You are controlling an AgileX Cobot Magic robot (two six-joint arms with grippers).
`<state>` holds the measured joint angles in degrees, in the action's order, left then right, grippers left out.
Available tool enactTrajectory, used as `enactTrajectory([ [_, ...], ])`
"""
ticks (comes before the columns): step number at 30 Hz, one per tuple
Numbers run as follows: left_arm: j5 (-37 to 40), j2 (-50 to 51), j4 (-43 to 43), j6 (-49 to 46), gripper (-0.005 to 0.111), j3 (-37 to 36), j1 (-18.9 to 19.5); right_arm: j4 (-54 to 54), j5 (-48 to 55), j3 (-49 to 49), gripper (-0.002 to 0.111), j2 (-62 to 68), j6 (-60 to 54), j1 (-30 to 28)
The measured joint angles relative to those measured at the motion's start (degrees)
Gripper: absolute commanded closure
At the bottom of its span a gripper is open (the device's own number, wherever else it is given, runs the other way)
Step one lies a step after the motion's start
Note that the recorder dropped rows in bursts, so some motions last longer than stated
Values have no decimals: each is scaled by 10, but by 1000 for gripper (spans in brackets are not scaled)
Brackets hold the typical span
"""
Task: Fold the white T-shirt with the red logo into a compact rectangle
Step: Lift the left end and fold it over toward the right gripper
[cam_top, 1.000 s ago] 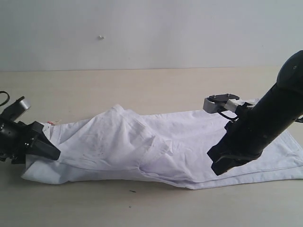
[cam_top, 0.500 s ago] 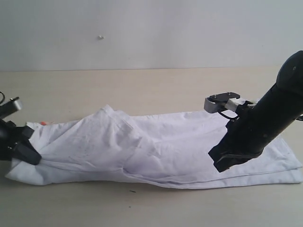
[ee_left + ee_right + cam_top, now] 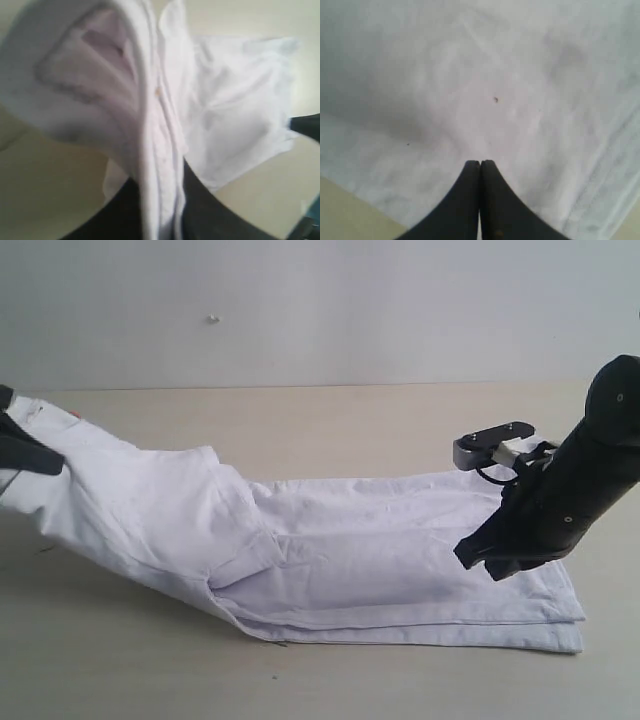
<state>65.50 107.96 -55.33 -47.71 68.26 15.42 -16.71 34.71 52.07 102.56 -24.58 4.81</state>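
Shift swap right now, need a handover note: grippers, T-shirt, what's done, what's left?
Left gripper: shut on one end of the T-shirt, holding it raised off the table at the far left of the exterior view.
Right gripper: fingers shut with nothing between them, over the T-shirt's other end; contact with the cloth is unclear.
T-shirt: a long layered strip, mostly flat on the table. Logo not visible.
Done: lengthwise folds.
Left: probably carry the raised end over toward the right end, then fold down to a compact rectangle.
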Motion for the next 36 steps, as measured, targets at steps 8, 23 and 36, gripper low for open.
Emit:
enactTrajectory([
  [8, 37, -6, -138, -11, 107, 1, -43, 1, -7, 0, 108, 0, 4, 0],
  [23, -19, -6, -267, -31, 107, 1, -273, 41, -42, 0, 108, 0, 81, 0],
  [36, -173, 37, -332, -78, 107, 1, -424, 184, -88, 0, 108, -82, 234, 0],
])
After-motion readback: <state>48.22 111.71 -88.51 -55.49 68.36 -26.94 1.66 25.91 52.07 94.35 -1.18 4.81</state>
